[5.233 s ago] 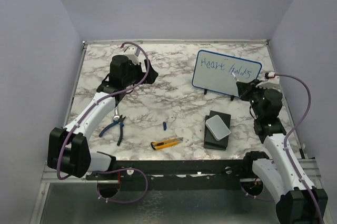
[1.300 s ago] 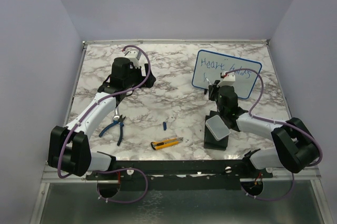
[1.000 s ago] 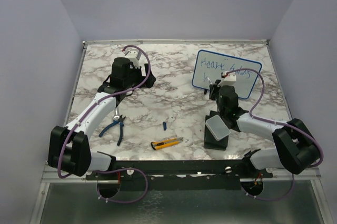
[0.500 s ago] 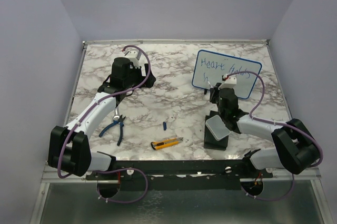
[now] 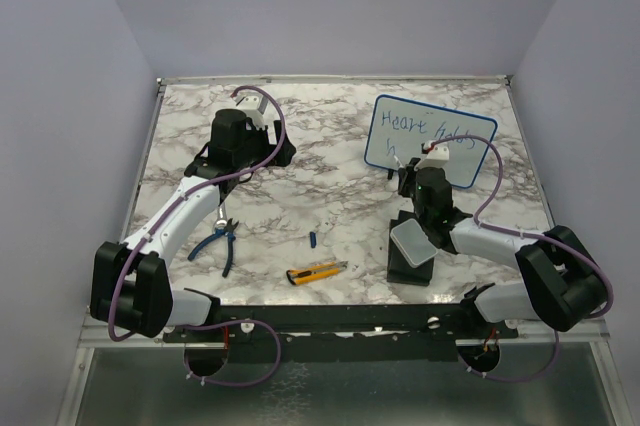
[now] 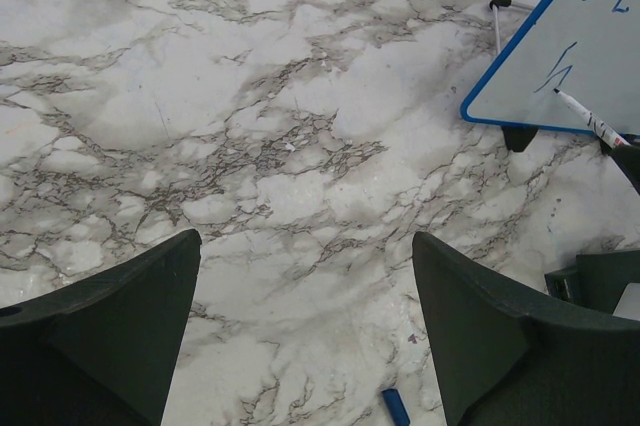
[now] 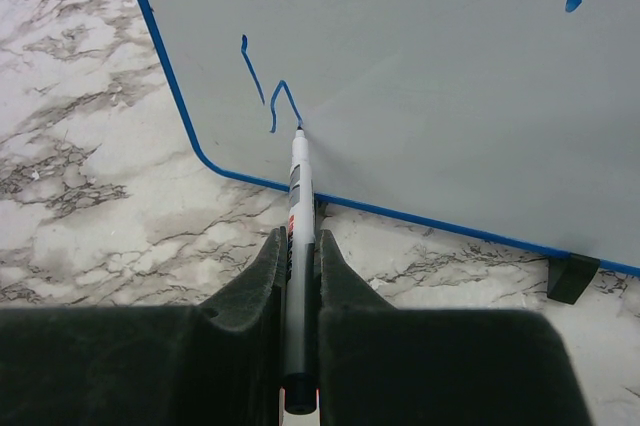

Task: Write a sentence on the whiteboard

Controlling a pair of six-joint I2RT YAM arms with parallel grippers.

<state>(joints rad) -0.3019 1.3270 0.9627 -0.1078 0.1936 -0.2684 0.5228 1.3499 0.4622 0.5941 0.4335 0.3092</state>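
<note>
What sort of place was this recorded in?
Probably a robot-lab test cell: a marble-patterned table boxed in by plain walls, with loose props like the whiteboard, pliers and utility knife.

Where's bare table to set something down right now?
Widest: marble middle, between the left arm, the blue-framed white whiteboard and the small blue cap. Also the far-left corner, beside that arm. Crowded: near side, with blue-handled pliers, yellow utility knife, black box with pale grey lid, and the right tool holding a white marker at the board.
</note>
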